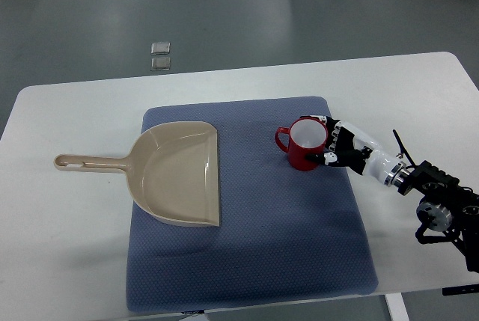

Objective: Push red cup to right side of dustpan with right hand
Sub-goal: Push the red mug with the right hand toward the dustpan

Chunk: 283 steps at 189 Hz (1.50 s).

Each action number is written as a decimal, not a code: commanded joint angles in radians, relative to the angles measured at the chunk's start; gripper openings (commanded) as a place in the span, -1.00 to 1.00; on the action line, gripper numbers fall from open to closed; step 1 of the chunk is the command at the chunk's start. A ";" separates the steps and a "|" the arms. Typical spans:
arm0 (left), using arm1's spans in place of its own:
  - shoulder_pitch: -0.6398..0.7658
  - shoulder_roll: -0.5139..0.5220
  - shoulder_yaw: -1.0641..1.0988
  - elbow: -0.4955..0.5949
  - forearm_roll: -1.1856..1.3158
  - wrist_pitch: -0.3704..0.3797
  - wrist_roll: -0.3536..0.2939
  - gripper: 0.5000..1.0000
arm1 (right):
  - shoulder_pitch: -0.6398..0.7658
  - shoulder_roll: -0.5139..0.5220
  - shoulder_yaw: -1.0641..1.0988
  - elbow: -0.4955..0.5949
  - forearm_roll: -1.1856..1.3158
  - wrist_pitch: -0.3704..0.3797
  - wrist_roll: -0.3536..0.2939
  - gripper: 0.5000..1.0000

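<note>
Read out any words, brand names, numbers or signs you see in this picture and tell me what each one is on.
No readable text anywhere.
red cup: plain, no print visible.
dustpan: plain beige, no label visible.
blue mat: dotted texture only.
right hand: black and white, no markings legible.
Two small floor plates: too small to show any writing.

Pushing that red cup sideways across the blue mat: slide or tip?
The red cup stands upright and looks empty, so probably light. The textured blue mat may grip its base; the right hand pressing high could tip it.
</note>
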 commanded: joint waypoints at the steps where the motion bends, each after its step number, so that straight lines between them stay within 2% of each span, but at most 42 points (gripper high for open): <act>1: 0.000 0.000 0.000 0.000 0.000 0.000 0.000 1.00 | 0.001 0.000 0.003 0.002 0.004 0.001 0.000 0.73; 59: 0.000 0.000 0.000 0.001 0.000 0.000 0.000 1.00 | 0.001 0.035 0.003 0.002 0.007 -0.003 0.000 0.73; 173: 0.000 0.000 0.000 0.000 0.000 0.000 0.000 1.00 | 0.008 0.155 -0.007 0.006 -0.003 -0.076 0.000 0.73; 283: 0.000 0.000 0.000 0.000 0.000 0.000 0.000 1.00 | 0.015 0.249 -0.048 0.015 -0.026 -0.095 0.000 0.73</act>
